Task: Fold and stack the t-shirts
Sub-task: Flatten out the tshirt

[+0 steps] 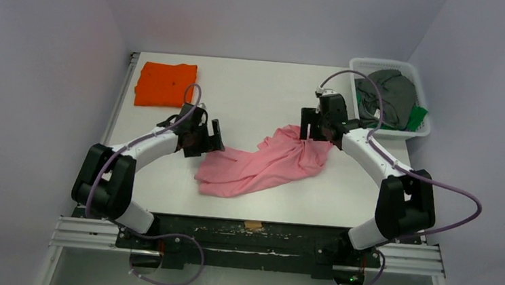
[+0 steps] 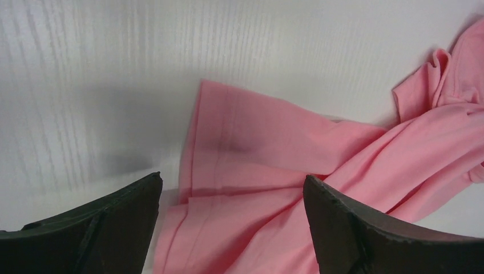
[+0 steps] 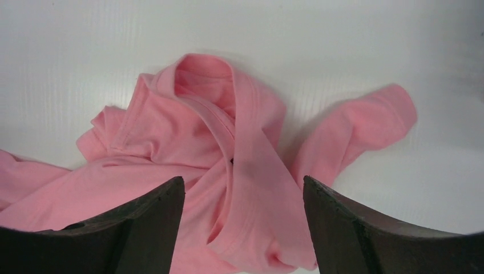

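A light pink t-shirt point(image 1: 262, 164) lies crumpled across the middle of the table. A bright orange t-shirt point(image 1: 166, 83) lies folded at the far left. Dark grey point(image 1: 393, 92) and green point(image 1: 416, 118) shirts sit in the white mesh basket point(image 1: 424, 132) at the far right. My left gripper point(image 1: 210, 139) is open above the pink shirt's left end; its hem point(image 2: 240, 171) shows between the jaws. My right gripper point(image 1: 313, 130) is open above the shirt's right end; the collar point(image 3: 228, 120) and a sleeve point(image 3: 365, 123) show in its view.
The orange shirt lies near the table's far left corner. The basket stands at the far right edge. Purple cables loop from both arms. Grey walls close in the table on three sides.
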